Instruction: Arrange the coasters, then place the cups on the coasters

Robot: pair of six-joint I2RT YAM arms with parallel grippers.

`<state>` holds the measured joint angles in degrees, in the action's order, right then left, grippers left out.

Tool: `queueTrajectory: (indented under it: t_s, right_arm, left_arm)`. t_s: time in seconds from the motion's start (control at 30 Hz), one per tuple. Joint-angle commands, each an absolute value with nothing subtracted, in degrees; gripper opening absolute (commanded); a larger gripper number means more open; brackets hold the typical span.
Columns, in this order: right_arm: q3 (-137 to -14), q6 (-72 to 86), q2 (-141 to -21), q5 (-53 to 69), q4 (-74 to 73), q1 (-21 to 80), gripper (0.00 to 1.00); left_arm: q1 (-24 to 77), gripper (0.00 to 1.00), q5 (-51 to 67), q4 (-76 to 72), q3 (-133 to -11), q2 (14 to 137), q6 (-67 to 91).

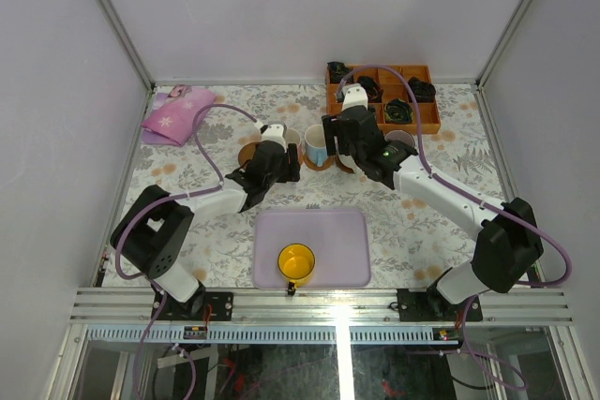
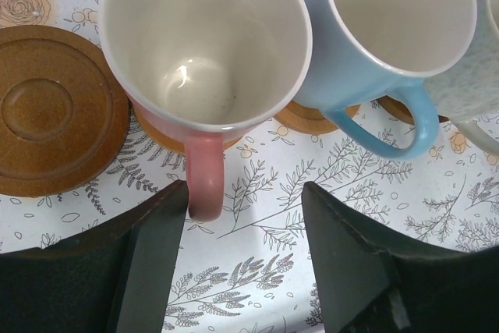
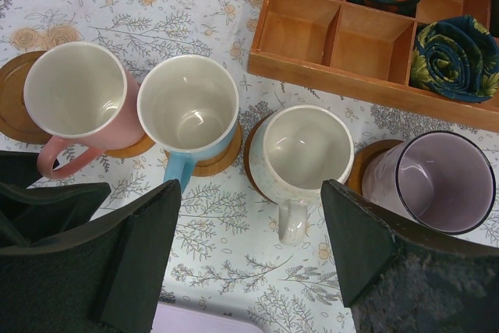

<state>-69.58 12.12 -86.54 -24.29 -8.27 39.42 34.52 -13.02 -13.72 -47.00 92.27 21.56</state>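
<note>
- Claws both released: left claw (image 2: 245, 193) sits low at centre frame, the handle of the pink-handled cup (image 2: 203, 52) just inside its gap; right claw (image 3: 249, 193) hovers over the white cup (image 3: 300, 150).
- Four cups stand in a row on coasters (image 3: 226, 157); a bare coaster (image 2: 47, 111) lies at the row's left end.
- Yellow cup (image 1: 296, 259) stands on the tray (image 1: 347, 231), lower centre.

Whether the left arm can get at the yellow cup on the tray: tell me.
Probably yes. The yellow cup stands alone on the tray, close to that arm's base, nothing between, and the left gripper is open and empty.
</note>
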Motion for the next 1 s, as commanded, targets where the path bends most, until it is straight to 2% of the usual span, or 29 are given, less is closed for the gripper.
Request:
queueTrajectory:
  t_s: [0.0,0.5,0.8,0.97]
  right_arm:
    - [-70.41,12.85,-84.82,-23.85,-6.7,39.02,0.8]
    - [-70.4,13.05,-85.0,-23.36,-6.5,39.0,0.8]
    - [-70.04,13.14,-84.4,-23.73,-6.69,38.98,0.8]
    - [-70.2,13.33,-84.29,-23.99,-6.87,38.97,0.8]
  left_arm:
    - [34.91,0.6,-12.11,-14.62,-48.05,91.09,21.49]
    - [36.21,0.63,-12.05,-13.7,-48.87,91.77,21.22]
    - [36.21,0.72,-17.03,-8.4,-47.71,87.75,22.12]
    - [36.21,0.82,-18.71,-1.45,-45.37,80.13,22.07]
